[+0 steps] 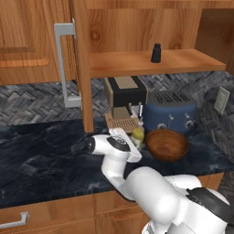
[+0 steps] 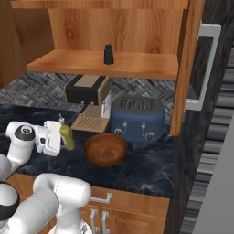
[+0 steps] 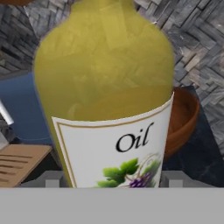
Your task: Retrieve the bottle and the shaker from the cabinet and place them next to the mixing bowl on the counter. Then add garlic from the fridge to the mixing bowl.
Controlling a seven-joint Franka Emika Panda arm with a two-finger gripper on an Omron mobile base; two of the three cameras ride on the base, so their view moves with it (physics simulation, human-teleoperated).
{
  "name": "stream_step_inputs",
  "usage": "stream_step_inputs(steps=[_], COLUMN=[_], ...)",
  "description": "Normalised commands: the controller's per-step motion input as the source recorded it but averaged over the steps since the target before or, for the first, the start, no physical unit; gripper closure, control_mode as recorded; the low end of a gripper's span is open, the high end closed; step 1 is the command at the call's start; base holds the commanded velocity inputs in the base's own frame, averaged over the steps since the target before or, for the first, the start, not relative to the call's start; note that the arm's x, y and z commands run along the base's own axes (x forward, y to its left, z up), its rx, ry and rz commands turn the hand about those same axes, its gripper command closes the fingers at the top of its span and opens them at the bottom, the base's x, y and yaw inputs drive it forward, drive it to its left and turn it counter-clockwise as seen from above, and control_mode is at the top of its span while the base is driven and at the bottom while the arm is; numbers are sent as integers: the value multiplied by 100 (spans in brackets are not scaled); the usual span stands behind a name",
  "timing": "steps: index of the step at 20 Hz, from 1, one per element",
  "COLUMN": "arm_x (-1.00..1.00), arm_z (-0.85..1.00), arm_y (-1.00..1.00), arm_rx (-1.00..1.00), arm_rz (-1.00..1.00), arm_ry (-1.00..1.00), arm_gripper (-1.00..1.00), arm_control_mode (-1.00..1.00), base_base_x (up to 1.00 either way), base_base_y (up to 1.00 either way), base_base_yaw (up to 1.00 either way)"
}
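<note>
Bottle [image 2: 67, 135] beside mixing bowl [image 2: 105, 149]; toaster [image 2: 136, 118], coffee machine [image 2: 87, 93] behind.

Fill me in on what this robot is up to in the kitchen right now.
The arm's gripper is holding a yellow oil bottle just left of the wooden mixing bowl, low over the dark counter; whether the bottle has touched down cannot be told. The black shaker is on the open cabinet's shelf, not yet fetched. Behind the bowl stand a coffee machine and a blue toaster. The bowl looks empty, so the garlic step is not done.
</note>
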Motion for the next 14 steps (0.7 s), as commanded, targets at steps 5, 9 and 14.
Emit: stream_step_inputs(steps=[5,9,14], arm_x=[7,6,11], arm_z=[-21,-3,-2], arm_y=[-6,0,0], arm_rx=[0,0,0], arm_rz=[-5,-6,-6], arm_ry=[-1,0,0], arm_gripper=[100,100,100], arm_control_mode=[-100,-100,-100], base_base_x=[0,0,0], base_base_y=[0,0,0], base_base_yaw=[0,0,0])
